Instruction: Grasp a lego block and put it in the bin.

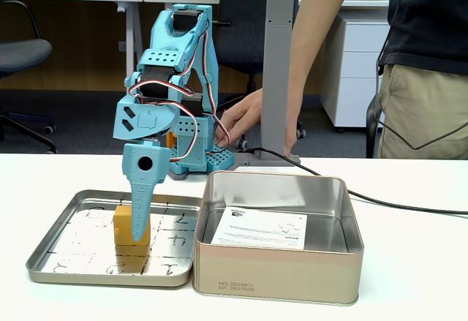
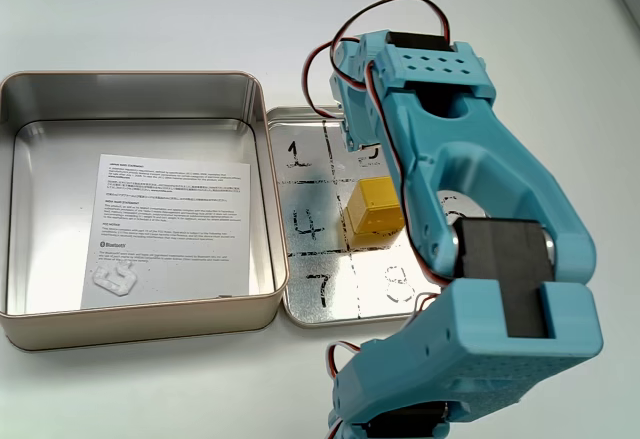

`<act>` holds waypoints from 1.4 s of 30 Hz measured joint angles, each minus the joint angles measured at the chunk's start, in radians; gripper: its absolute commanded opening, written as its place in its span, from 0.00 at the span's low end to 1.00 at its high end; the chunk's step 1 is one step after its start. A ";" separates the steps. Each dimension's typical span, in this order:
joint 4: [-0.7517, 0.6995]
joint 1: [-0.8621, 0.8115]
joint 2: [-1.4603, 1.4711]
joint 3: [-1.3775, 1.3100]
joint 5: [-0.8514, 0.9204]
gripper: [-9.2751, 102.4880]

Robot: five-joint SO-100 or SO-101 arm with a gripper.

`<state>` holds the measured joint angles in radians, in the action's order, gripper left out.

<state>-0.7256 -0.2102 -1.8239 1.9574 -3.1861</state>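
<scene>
Reaching down into the shallow tray [image 1: 51, 251], the blue hand [image 1: 137, 229] has its fingers at the lego block [image 1: 124, 222], which sits on the tray's scribbled grid; whether it grips is unclear. Beside the tray on the white counter [image 1: 409, 262] stands the bin [image 1: 278, 273], holding a printed sheet [image 2: 170, 219].

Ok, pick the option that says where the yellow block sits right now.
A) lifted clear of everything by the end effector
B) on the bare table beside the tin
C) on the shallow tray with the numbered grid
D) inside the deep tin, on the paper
C: the block rests on the tray, on its middle grid square, beside the tin, whose paper sheet has no block on it.
</scene>
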 measured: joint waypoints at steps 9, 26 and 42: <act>0.150 0.238 0.014 -0.518 0.109 0.08; -0.055 0.141 -0.071 -0.474 0.103 0.08; -0.479 0.058 -0.396 -0.153 0.132 0.08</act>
<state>-1.2042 -0.1519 -2.2197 1.8040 -3.0542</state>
